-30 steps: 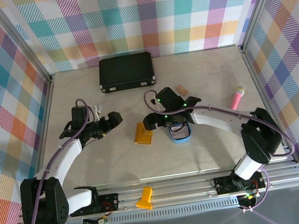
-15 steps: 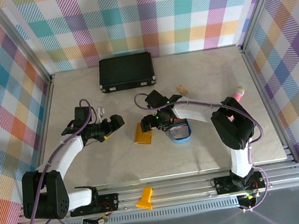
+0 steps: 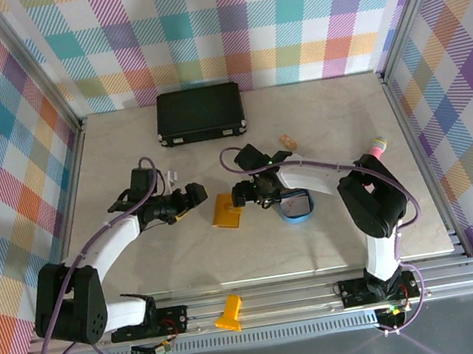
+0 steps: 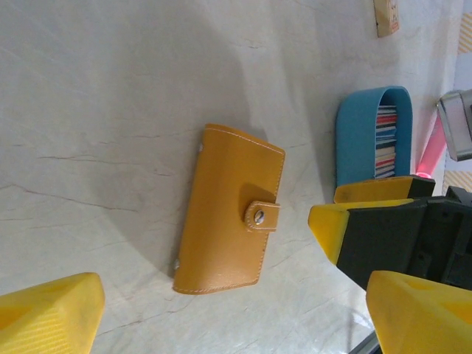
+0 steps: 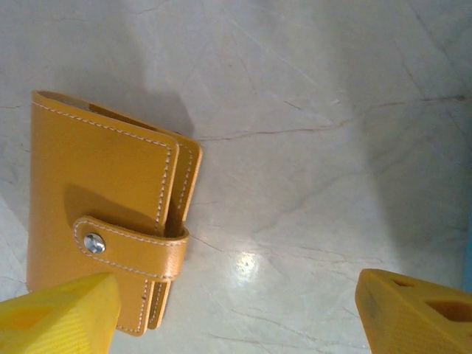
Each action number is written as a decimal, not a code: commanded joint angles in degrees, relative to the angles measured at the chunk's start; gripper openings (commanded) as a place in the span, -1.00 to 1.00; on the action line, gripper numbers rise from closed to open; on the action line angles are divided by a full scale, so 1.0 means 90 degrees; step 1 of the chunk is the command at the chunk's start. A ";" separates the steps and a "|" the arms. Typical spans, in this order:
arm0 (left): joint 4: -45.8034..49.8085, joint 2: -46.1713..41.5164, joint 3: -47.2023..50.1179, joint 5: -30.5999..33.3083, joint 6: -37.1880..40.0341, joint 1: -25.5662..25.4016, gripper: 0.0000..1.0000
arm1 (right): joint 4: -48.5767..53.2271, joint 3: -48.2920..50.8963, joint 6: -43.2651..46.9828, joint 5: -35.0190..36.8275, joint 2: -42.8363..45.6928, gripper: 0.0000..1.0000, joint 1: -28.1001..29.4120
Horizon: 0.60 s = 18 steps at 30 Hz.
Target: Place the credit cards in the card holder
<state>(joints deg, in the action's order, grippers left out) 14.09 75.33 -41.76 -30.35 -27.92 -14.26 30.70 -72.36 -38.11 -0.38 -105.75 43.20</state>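
Observation:
The card holder (image 3: 225,211) is a mustard-yellow wallet lying shut on the table, its snap tab (image 4: 259,215) fastened. The credit cards (image 4: 385,140) stand on edge as a mixed-colour stack inside a blue oval tray (image 3: 296,210). My left gripper (image 3: 192,195) is just left of the card holder, open and empty, apart from it. My right gripper (image 3: 242,196) hovers at the card holder's right edge, between it and the tray, also open. In the right wrist view the card holder (image 5: 103,214) lies at the left, and one yellow fingertip (image 5: 59,313) overlaps its lower edge.
A large black case (image 3: 199,113) lies at the back of the table. A small tan block (image 3: 287,142) and a pink object (image 3: 376,150) sit to the right. A yellow piece (image 3: 228,313) rests on the front rail. Checked walls close in three sides.
My left gripper has moved right, closer to the card holder, and its jaws have narrowed a little. The right arm has folded at the elbow, and its gripper stays beside the card holder.

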 commanded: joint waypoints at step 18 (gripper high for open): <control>-0.0703 0.0653 0.0096 0.0363 -0.0691 -0.0389 0.40 | -0.0499 -0.0646 0.0015 -0.1203 -0.0837 0.28 0.0141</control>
<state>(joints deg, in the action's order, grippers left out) 9.52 81.06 -41.47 -27.38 -32.60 -17.54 26.11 -76.12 -39.18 -9.02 -112.46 44.29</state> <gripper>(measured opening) 0.702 0.644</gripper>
